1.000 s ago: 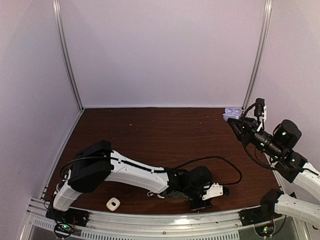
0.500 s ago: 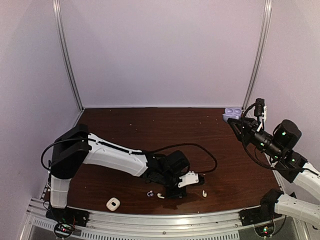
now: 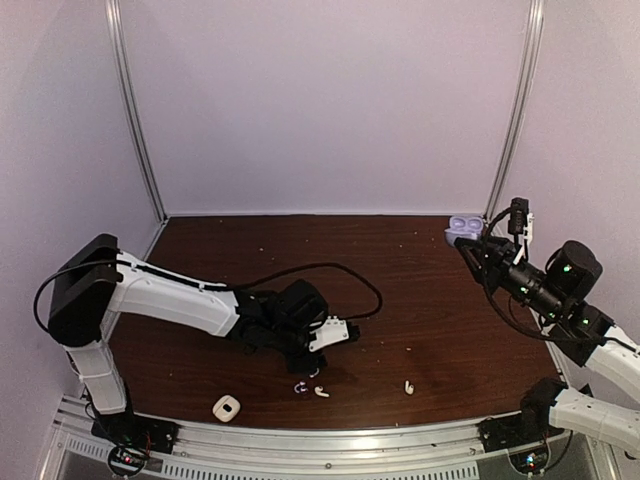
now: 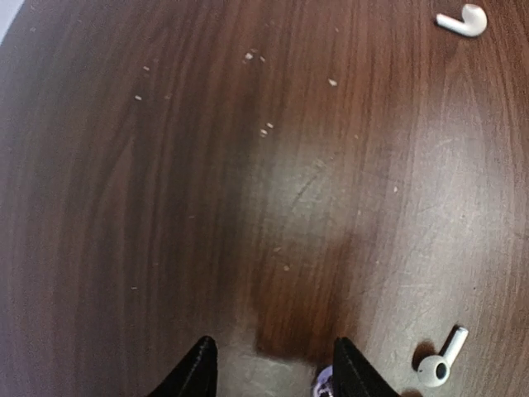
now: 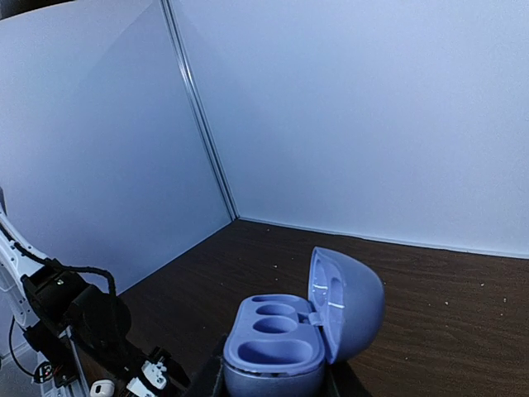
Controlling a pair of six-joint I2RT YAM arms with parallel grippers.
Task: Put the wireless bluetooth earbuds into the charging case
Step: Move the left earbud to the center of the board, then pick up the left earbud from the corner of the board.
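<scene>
Right wrist and top external show purple case (image 5: pixel 273 351) lid upright.

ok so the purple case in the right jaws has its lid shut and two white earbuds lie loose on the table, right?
No: the purple case has its lid open, sockets empty, per the right wrist view. The two white earbuds do lie loose on the table.

Wore white shells between black joints on the left arm (image 3: pixel 170 297), trailed a thin black cable (image 3: pixel 330 267), ended in a black left gripper (image 4: pixel 273 376). Showed black housings, green lights (image 3: pixel 567 268) and white lower links on the right arm (image 3: pixel 540 285).
</scene>
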